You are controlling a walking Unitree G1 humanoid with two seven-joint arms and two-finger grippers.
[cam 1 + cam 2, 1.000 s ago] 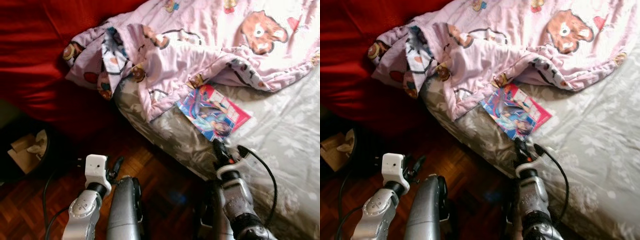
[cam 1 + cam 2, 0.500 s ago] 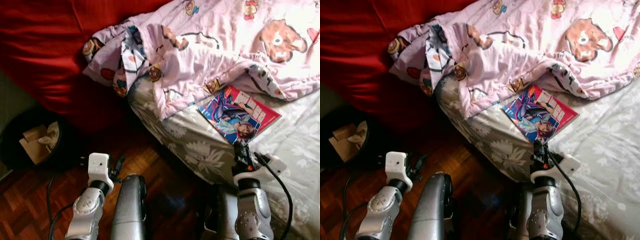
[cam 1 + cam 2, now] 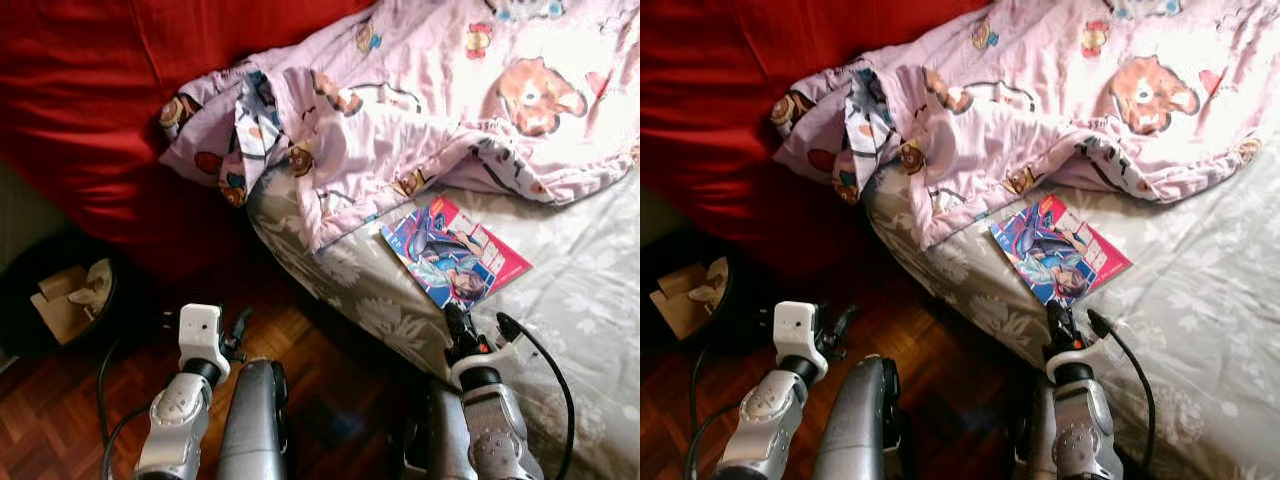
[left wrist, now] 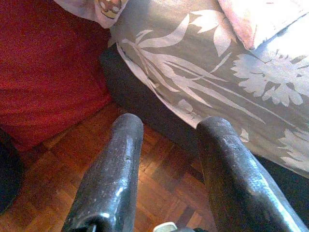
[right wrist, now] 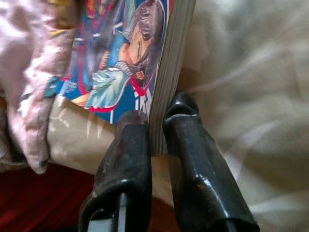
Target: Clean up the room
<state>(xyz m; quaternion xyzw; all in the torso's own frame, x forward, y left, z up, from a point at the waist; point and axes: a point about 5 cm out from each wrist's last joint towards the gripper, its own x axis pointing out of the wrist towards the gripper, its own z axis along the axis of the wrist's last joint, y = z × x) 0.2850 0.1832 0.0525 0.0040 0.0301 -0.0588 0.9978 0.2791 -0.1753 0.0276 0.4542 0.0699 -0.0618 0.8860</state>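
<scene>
Jaws of the left gripper [image 4: 164, 159] are seen parted and empty at the lower left, over the wood floor [image 3: 60, 420]. Lower right, the right gripper [image 5: 157, 125] is nearly closed about the comic's [image 3: 455, 250] near edge; whether it is pinched cannot be told. Light, thin and floppy, the comic is best taken at that page edge. It lies on the soft bed [image 3: 590, 290], beside the quilt [image 3: 400, 110].

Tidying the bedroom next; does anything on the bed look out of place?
Yes. A comic book lies askew on the grey sheet, beside the rumpled pink quilt, which is bunched at the bed's corner. The right gripper straddles the comic's edge.
</scene>
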